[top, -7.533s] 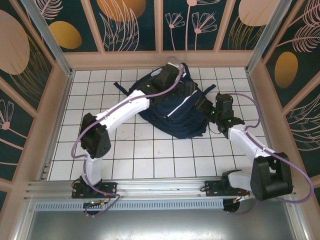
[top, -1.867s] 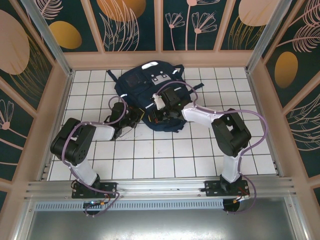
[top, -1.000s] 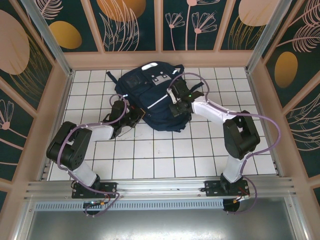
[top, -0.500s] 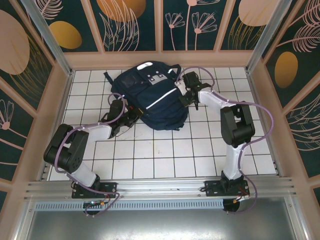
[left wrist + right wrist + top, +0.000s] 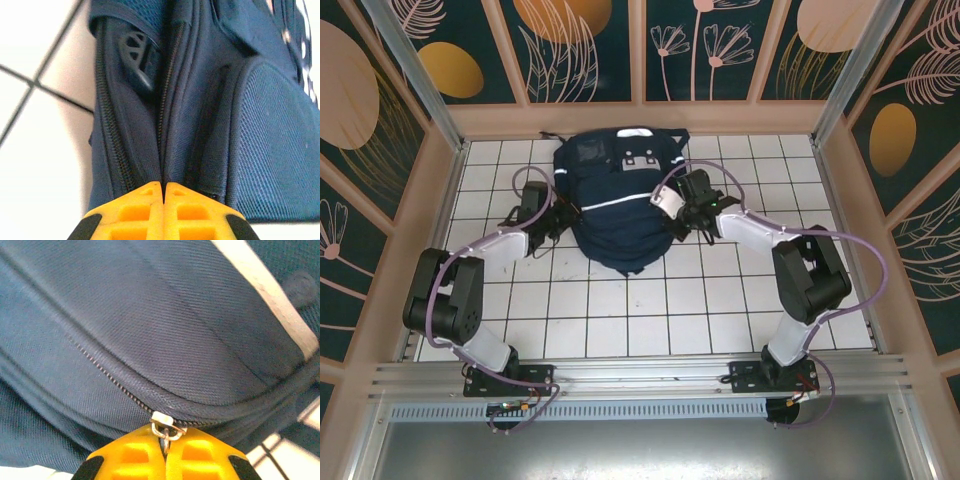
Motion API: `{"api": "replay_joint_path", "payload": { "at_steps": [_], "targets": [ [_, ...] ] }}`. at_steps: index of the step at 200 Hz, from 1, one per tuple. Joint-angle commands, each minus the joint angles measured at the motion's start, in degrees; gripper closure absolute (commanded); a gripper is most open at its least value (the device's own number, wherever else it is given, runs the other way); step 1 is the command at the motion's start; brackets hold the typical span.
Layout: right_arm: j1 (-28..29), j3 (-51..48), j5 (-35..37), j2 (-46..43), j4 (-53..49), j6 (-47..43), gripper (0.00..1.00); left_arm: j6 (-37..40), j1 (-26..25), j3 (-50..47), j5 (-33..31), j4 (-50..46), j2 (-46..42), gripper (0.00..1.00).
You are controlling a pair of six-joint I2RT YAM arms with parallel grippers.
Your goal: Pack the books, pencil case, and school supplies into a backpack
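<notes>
L claw (image 5: 163, 197) is pressed together, tips at a fold betw two zips on the left side of the backpack (image 5: 615, 220). Backpack lies on the table (image 5: 620, 320) toward the far wall, front face up w/ white stripe showing. R claw (image 5: 165, 452), at its right side, pinches a metal zip pull (image 5: 163, 426).
</notes>
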Motion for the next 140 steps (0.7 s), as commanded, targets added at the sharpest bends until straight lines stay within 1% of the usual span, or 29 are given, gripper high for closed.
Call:
{"api": "replay_joint_path", "payload": {
  "at_steps": [1, 5, 13, 14, 16, 17, 18, 19, 24, 29, 35, 45, 60, 71, 87, 97, 112, 124, 140],
  "targets": [
    [3.8, -0.9, -4.6, -2.1, 3.6, 2.3, 1.00, 3.9, 1.9, 4.8, -4.9, -1.3, 1.2, 0.92],
    [4.6, -0.8, -5.2, -1.9, 3.9, 2.8, 1.00, 3.9, 2.1, 5.4, -4.7, -1.5, 1.4, 0.89],
    [5.9, -0.4, -6.1, -1.4, 4.4, 3.8, 1.00, 3.8, 2.3, 5.4, -4.6, -1.7, 1.7, 0.76],
    [6.0, -0.4, -6.3, -1.4, 4.5, 3.9, 1.00, 3.8, 2.3, 5.4, -4.6, -1.7, 1.7, 0.76],
    [6.3, -0.2, -6.5, -1.3, 4.6, 4.1, 1.00, 3.8, 2.3, 6.7, -4.5, -1.9, 1.7, 0.69],
    [6.6, -0.2, -6.7, -1.3, 4.7, 4.2, 1.00, 3.8, 2.3, 7.0, -4.5, -2.0, 1.7, 0.69],
    [6.7, -0.1, -6.8, -1.2, 4.8, 4.3, 1.00, 3.8, 2.3, 7.2, -4.6, -2.1, 1.7, 0.64],
    [6.8, -0.1, -6.9, -1.2, 4.9, 4.5, 1.00, 3.7, 2.3, 7.3, -4.6, -2.2, 1.8, 0.64],
    [7.6, 0.0, -7.6, -1.0, 5.4, 4.9, 1.00, 3.6, 2.3, 7.9, -4.8, -2.8, 1.8, 0.50],
    [8.3, 0.2, -8.2, -0.8, 6.0, 5.3, 1.00, 3.5, 2.4, 8.4, -5.0, -3.6, 1.7, 0.40],
    [9.3, 0.3, -8.9, -0.7, 7.0, 6.0, 1.00, 3.6, 2.4, 8.9, -5.0, -4.5, 1.6, 0.34],
    [10.5, 0.6, -9.9, -0.5, 8.9, 7.0, 1.00, 3.5, 2.4, 9.4, -4.8, -6.0, 1.2, 0.28],
    [12.0, 1.1, -11.6, -0.2, 11.8, 9.2, 1.00, 2.2, 2.3, 8.7, -3.8, -7.7, -0.3, 0.22],
    [13.1, 1.5, -12.6, 0.0, 14.2, 10.8, 1.00, -0.4, 2.2, 6.6, -2.5, -8.1, -2.5, 0.21],
    [14.2, 2.3, -13.7, 0.8, 17.1, 13.2, 1.00, -6.0, 2.2, -0.2, 0.9, -4.3, -6.9, 0.20],
    [14.8, 3.2, -13.8, 1.7, 18.1, 14.3, 1.00, -11.4, 2.1, -4.9, 2.9, -0.8, -9.7, 0.17],
    [15.5, 5.2, -13.5, 3.0, 18.0, 15.4, 1.00, -18.6, 1.8, -11.2, 4.7, 4.5, -13.0, 0.16],
    [16.0, 6.2, -13.4, 3.9, 18.1, 16.0, 1.00, -22.7, 1.1, -14.1, 5.1, 6.6, -14.6, 0.16],
    [16.8, 6.7, -13.8, 4.2, 18.7, 16.6, 1.00, -25.6, -0.4, -15.4, 5.0, 7.3, -15.2, 0.16]
  ]
}}
